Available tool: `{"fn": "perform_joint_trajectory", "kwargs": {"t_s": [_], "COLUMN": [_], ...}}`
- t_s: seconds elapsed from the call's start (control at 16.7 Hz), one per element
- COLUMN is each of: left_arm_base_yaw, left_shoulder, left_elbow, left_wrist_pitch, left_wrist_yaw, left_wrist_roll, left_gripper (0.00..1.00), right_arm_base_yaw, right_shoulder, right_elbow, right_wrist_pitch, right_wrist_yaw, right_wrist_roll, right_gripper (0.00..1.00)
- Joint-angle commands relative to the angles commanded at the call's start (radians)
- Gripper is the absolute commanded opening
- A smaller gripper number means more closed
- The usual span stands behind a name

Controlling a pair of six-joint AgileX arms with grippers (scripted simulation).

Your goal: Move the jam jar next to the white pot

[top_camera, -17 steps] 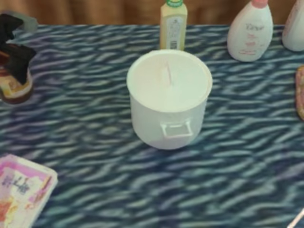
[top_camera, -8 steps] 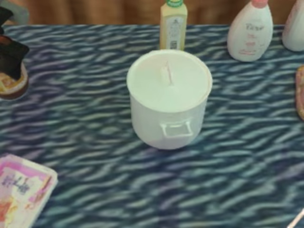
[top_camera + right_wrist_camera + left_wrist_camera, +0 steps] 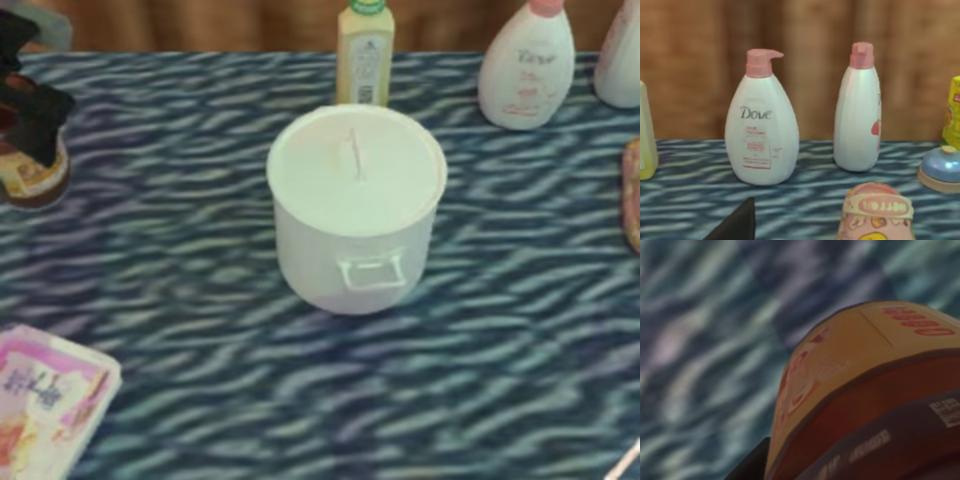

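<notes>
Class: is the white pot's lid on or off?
On. The flat lid covers the white pot fully, its thin handle on top.

**Plenty cut off and covered**

At nine o'clock the left gripper (image 3: pixel 30 105) covers the top of the jam jar (image 3: pixel 32 175), the lid hidden. The left wrist view crops that jar. At two o'clock, a second white bottle (image 3: pixel 622 55) is sliced by the edge.

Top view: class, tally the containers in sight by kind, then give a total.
Bottles: 3 (pale-yellow green-capped bottle, white pink-capped Dove bottle, white bottle at right edge)
Pots: 1 (large white lidded pot)
Jars: 1 (small brown-lidded glass jam jar, in left gripper)
Total: 5
</notes>
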Motion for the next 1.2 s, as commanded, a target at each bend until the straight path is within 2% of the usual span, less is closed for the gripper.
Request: {"fn": "perform_joint_trajectory", "kwargs": {"t_s": [0.18, 0.48, 0.66, 0.84, 1.2], "left_arm_base_yaw": [-0.063, -0.201, -0.274, -0.314, -0.312], "left_shoulder": [0.001, 0.007, 0.004, -0.003, 0.000], "left_elbow": [-0.034, -0.122, -0.166, -0.188, -0.191], "left_wrist_pitch": [0.036, 0.110, 0.154, 0.183, 0.188], "left_wrist_yaw": [-0.016, -0.048, -0.065, -0.075, -0.075], "left_wrist_roll": [-0.158, -0.537, -0.713, -0.796, -0.800], "left_gripper": [0.00, 0.00, 0.00, 0.00, 0.00], "right_arm_base_yaw": [0.000, 0.000, 0.000, 0.000, 0.000], "right_shoulder": [0.000, 0.000, 0.000, 0.000, 0.000], "right_elbow": [0.000, 0.000, 0.000, 0.000, 0.000], "right_wrist_pitch": [0.000, 0.000, 0.000, 0.000, 0.000], "right_wrist_yaw": [0.000, 0.000, 0.000, 0.000, 0.000], "right_wrist_roll": [0.000, 0.000, 0.000, 0.000, 0.000], "right_gripper": [1.00, 1.00, 1.00, 1.00, 1.00]}}
